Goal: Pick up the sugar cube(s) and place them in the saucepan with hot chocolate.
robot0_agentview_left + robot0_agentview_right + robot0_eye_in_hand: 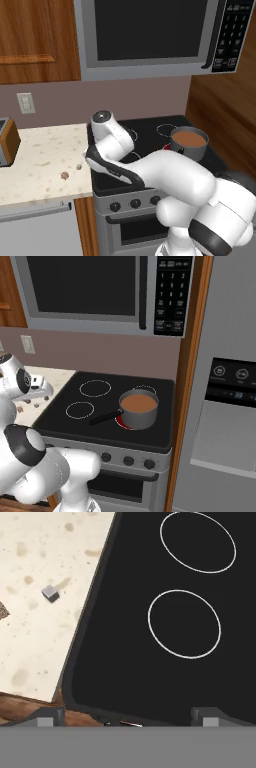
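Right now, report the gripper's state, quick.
Gripper: open, fingers spread wide and holding nothing, hovering over the stovetop edge beside the countertop.

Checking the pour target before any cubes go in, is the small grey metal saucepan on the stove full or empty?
Full: the small grey metal saucepan holds brown liquid nearly to its rim.

**A:** what kind of room is this?

**B:** home kitchen for sure. Black glass stove (107, 406) with ring burners and knobs along its front, microwave (150, 35) right above it, wood cabinets (35, 40) up beside that. Speckled stone tabletop (40, 155) left of the stove, toaster (7, 142) on it, fridge (225, 406) on the stove's right.
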Tool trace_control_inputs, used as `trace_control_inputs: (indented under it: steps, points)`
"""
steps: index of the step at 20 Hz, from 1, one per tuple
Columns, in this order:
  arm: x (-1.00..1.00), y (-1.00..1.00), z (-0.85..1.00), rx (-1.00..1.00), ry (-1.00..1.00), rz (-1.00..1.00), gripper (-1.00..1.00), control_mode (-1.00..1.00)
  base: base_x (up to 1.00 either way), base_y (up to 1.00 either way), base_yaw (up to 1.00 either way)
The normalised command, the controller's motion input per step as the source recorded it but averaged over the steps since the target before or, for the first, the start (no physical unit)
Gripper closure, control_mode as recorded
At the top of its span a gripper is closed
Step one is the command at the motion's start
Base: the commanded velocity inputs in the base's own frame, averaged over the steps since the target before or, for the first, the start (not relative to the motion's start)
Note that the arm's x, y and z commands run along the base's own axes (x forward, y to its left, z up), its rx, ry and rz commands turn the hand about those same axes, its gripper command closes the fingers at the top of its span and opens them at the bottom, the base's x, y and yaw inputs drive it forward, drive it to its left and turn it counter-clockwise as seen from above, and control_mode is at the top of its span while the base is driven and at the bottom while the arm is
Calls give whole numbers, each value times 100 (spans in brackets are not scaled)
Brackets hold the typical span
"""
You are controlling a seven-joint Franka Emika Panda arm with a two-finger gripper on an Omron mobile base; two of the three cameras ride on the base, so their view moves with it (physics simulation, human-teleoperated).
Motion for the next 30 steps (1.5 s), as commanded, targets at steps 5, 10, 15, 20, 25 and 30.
trace_control_inputs:
  steps: [5,10,15,20,25,30]
  points:
    - [38,0,-40,1,-4,0,-100,-100,0,0,0]
    - [11,21,-6,0,1,4,-100,-100,0,0,0]
    - [4,30,0,0,12,17,-100,-100,0,0,0]
    - [24,27,-2,0,18,22,-100,-100,0,0,0]
    - [28,32,-8,0,17,30,-100,-100,0,0,0]
    - [16,32,-22,0,7,20,-100,-100,0,0,0]
